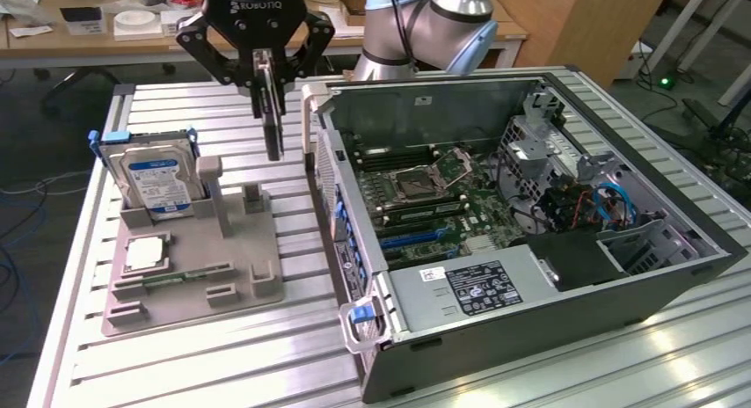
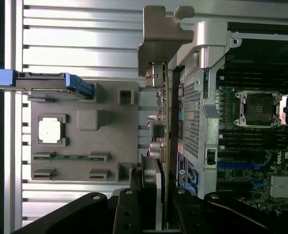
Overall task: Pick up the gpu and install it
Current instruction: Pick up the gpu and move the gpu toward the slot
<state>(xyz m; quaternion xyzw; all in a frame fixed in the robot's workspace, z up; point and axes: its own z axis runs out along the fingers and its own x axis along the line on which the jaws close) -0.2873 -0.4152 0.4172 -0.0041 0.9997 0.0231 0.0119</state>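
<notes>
The gpu hangs edge-down in the air, its upper edge clamped by the end effector, whose fingers are closed on the card. It sits above the tabletop, between the grey parts holder and the open computer case, just beside the case wall. The upright hold probably points its connector edge down toward the flat-lying motherboard

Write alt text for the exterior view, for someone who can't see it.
The tool holds the gpu vertically above the table, between a gray fixture and an open computer case. A hard drive stands in the fixture.
</notes>
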